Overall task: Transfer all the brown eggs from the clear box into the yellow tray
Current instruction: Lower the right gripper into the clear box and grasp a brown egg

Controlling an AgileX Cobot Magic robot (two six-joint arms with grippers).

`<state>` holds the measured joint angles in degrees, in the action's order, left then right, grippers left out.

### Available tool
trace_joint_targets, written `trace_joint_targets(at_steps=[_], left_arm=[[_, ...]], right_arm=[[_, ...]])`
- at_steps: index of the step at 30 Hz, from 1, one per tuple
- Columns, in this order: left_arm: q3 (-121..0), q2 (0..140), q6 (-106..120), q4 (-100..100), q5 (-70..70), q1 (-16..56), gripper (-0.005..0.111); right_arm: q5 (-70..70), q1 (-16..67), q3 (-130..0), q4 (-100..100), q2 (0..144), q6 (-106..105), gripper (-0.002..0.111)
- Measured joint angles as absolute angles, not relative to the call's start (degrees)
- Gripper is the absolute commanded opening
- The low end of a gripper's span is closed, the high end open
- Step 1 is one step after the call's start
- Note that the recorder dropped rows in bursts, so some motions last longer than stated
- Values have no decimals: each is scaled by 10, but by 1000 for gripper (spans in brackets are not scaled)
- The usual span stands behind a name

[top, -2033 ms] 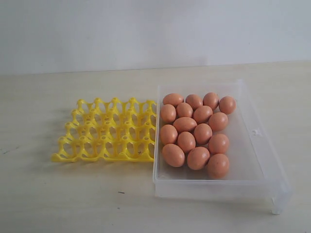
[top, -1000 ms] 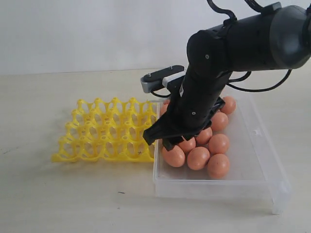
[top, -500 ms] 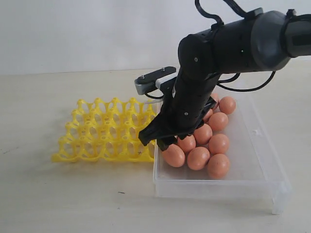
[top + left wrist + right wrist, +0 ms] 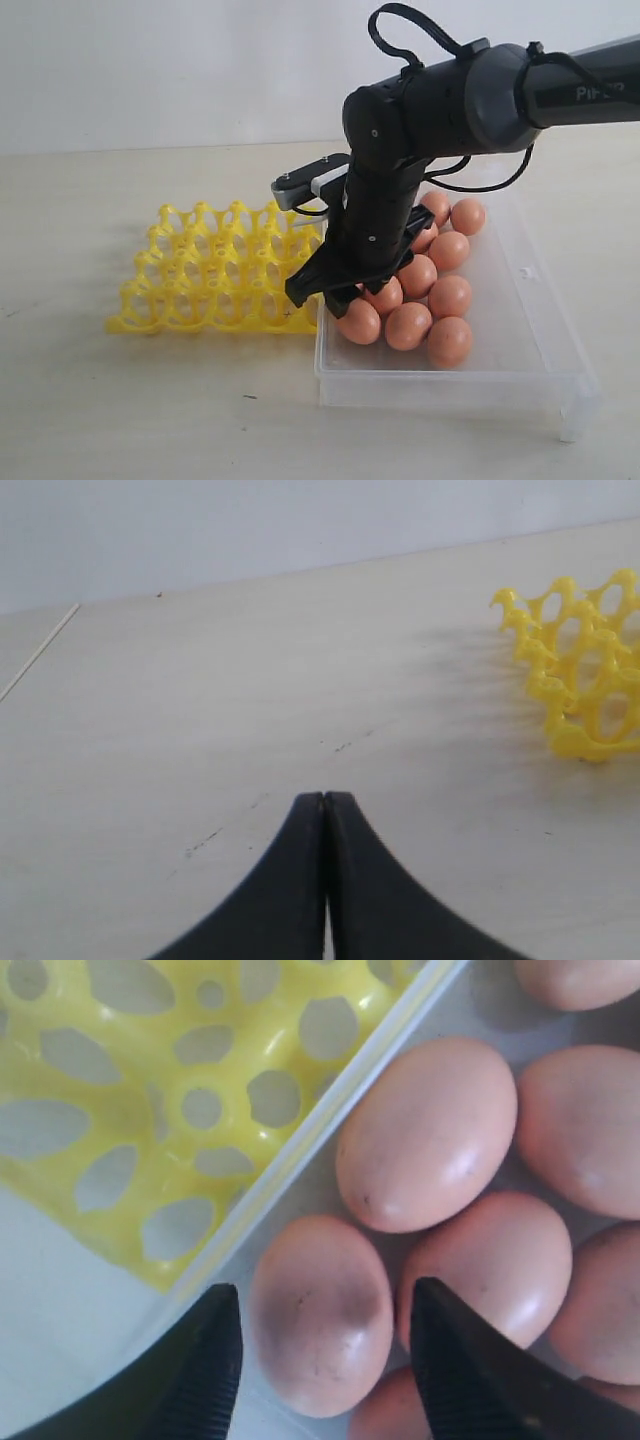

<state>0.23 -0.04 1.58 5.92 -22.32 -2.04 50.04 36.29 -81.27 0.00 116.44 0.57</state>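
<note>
the right gripper [image 4: 322, 1305] hangs low over the corner of the clear box [image 4: 545, 350] nearest the yellow tray [image 4: 200, 270]. its jaws are wide apart and straddle one corner egg [image 4: 320, 1340] without, as far as we can see, pressing on it, so it has hold of nothing. the brown eggs [image 4: 450, 297] all lie packed together in the box, and every cup of the tray is bare.

the worry, we judge, is the room on either side of that egg. it lies just beside the box's side wall [image 4: 330, 1110], and the outer finger looks to sit over or even outside that wall. a straight descent could land it on the rim, shove the box and nudge the tray just beside it. the inner finger comes down by a neighbouring egg [image 4: 490, 1270] that touches the chosen one, and it could wedge on top of it or roll it aside. the shells look smooth, so an off-centre squeeze could let the egg slip out on the lift over the wall.

the left gripper [image 4: 325, 815] is pressed shut on nothing, over the table [image 4: 200, 680], with only the tray's edge in its view, well apart from the work. beyond the wall itself, nothing stands between box and tray.
</note>
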Motion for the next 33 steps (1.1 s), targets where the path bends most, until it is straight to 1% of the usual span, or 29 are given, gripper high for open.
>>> trace_joint_targets(at_steps=[20, 21, 23, 24, 27, 33], left_arm=[[2, 0, 16, 59, -223, -20, 0], [2, 0, 16, 59, -223, -20, 0], [2, 0, 16, 59, -223, -20, 0], [2, 0, 16, 59, -223, -20, 0], [2, 0, 16, 59, -223, -20, 0], [2, 0, 16, 59, -223, -20, 0]], right_arm=[[484, 356, -817, 4, 1194, -9, 46], [484, 356, -819, 4, 1195, -9, 44], [484, 356, -819, 4, 1195, -9, 36], [483, 356, -819, 4, 1195, -9, 28], [483, 356, -819, 6, 1195, -20, 0], [487, 356, -820, 7, 1197, -34, 0]])
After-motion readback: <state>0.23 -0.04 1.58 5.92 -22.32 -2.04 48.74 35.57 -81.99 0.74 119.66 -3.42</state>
